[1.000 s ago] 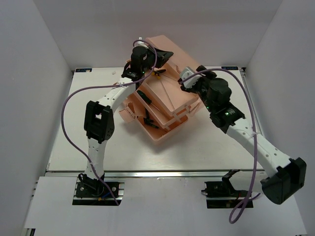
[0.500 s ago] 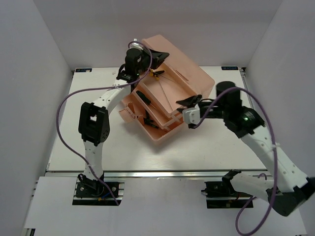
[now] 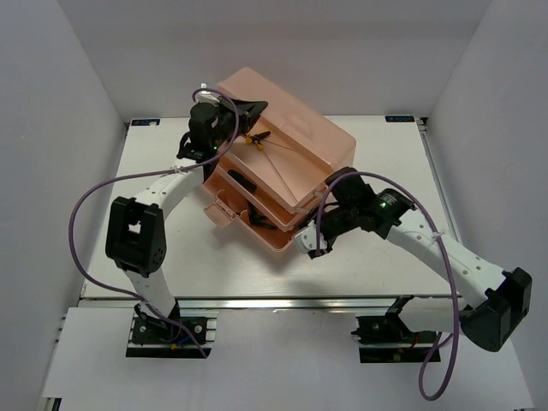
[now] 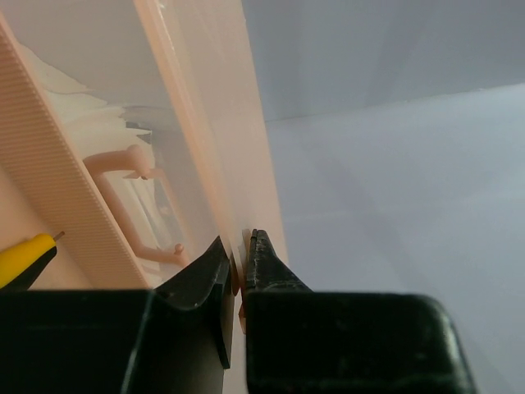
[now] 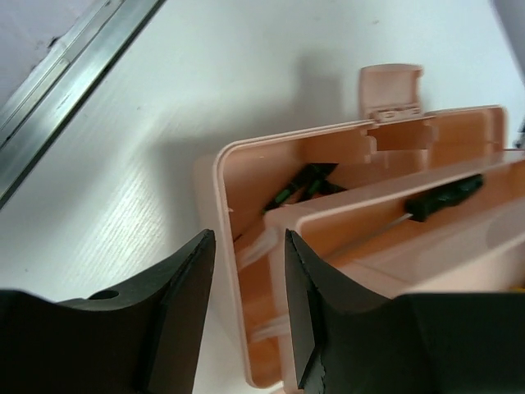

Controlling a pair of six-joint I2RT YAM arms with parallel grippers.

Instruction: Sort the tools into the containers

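Left tool (image 4: 240, 249) pinching lid (image 4: 234, 123), screwdrivers (image 5: 299, 185) in base (image 5: 220, 215)

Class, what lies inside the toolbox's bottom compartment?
Green-and-black tool handles lie in the corner of the bottom compartment. The tray above covers the rest, so anything else inside cannot be seen.

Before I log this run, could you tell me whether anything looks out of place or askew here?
The toolbox sits skewed, turned diagonally to the table edges, its trays fanned out stepwise. The left gripper pinches its lid edge; the right gripper hangs open at the base corner. Nothing looks spilled.
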